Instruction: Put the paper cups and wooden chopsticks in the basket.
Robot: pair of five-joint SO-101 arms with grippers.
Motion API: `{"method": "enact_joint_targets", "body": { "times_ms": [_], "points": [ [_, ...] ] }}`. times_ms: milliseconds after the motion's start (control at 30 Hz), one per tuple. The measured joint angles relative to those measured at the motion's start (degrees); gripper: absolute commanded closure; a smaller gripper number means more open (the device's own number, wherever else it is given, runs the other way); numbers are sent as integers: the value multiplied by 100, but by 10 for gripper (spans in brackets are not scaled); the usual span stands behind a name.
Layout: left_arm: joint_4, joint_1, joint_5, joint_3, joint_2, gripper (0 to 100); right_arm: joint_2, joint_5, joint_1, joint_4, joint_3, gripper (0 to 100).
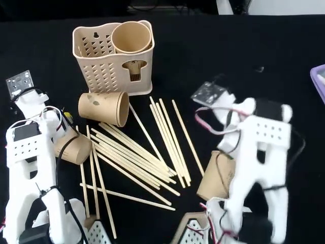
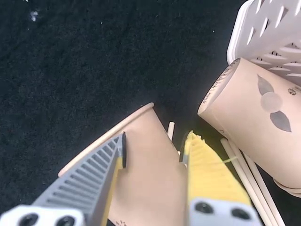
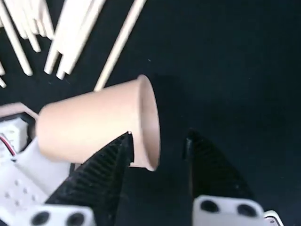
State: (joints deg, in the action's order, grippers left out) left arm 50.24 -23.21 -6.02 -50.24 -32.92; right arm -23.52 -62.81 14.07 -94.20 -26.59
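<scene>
Part open over a cup (image 2: 148, 174) it does not hold, the left hand (image 2: 156, 139) has its grey finger (image 2: 101, 165) crossing over the cup's wall and its yellow finger (image 2: 207, 165) by one flank. This tan paper cup lies on its side on the black counter (image 2: 70, 56), its rim pointing away from the wrist. In the high view it lies at the left edge of the scatter of wooden chopsticks (image 1: 137, 152), close against the left arm. A second cup (image 1: 104, 108) lies on its side just in front of the basket (image 1: 101, 66), near the first one but apart from it. The basket, cream and perforated, stands upright toward the back of the counter, and a third cup (image 1: 131, 36) stands upright inside it at one end, mouth up. The chopsticks lie loose in a fan across the middle of the counter between the two arms, several crossing one another. The right hand (image 3: 157, 139) is spread, its black fingers well apart. One fingertip overlaps the outer wall of a fourth cup (image 3: 89, 122) at the rim, and the other stands off past the mouth, clear of the paper. That cup lies on its side by the right arm, at the right edge of the chopsticks.
</scene>
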Motion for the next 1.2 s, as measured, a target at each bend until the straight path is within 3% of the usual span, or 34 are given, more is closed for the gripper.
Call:
{"method": "enact_joint_targets", "body": {
  "times_ms": [433,767,833,1000,1200],
  "points": [
    [0,0,0,0,0,784,1785,-1486,545,-316,677,776],
    [-35,0,0,0,0,784,1363,-2919,563,-431,237,918],
    [-44,0,0,0,0,784,1169,-2989,554,-431,132,988],
    [-44,0,0,0,0,784,492,-2980,554,-431,0,988],
    [-44,0,0,0,0,784,-97,-2418,554,-466,-185,988]
  ]
}}
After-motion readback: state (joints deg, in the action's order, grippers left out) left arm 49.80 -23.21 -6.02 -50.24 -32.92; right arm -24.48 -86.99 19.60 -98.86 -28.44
